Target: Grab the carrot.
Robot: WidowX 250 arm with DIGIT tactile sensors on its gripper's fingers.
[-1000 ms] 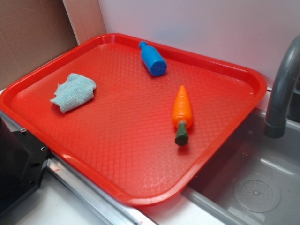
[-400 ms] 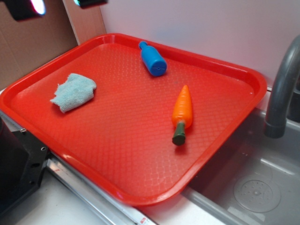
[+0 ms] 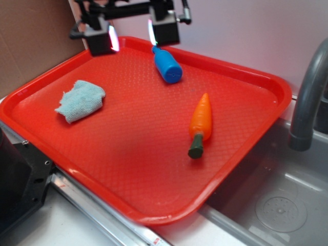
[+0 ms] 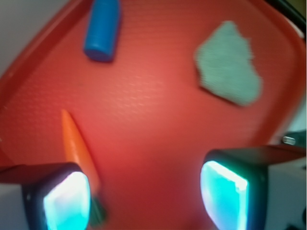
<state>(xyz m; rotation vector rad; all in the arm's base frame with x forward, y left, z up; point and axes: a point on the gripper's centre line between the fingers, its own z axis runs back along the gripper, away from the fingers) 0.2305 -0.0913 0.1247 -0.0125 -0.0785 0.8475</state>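
Observation:
The orange carrot point(image 3: 200, 123) with its dark green stem lies on the red tray point(image 3: 246, 77), right of the middle, tip pointing to the back. In the wrist view the carrot point(image 4: 76, 146) lies at the left, partly behind the left finger point(image 4: 64, 201). My gripper point(image 3: 131, 37) hangs open and empty above the tray's back left part, well apart from the carrot, next to the blue toy bottle point(image 3: 167, 65). In the wrist view the gripper point(image 4: 144, 194) shows wide apart fingers with bare tray between them.
A light blue cloth point(image 3: 80, 100) lies at the tray's left; it also shows in the wrist view point(image 4: 229, 64), as does the bottle point(image 4: 102, 28). A grey faucet point(image 3: 309, 97) and sink point(image 3: 279, 205) are at the right. A cardboard wall point(image 3: 31, 36) stands at the back left.
My gripper has come down into view from the top left to above the tray's back. The carrot has shifted slightly, tip tilting right.

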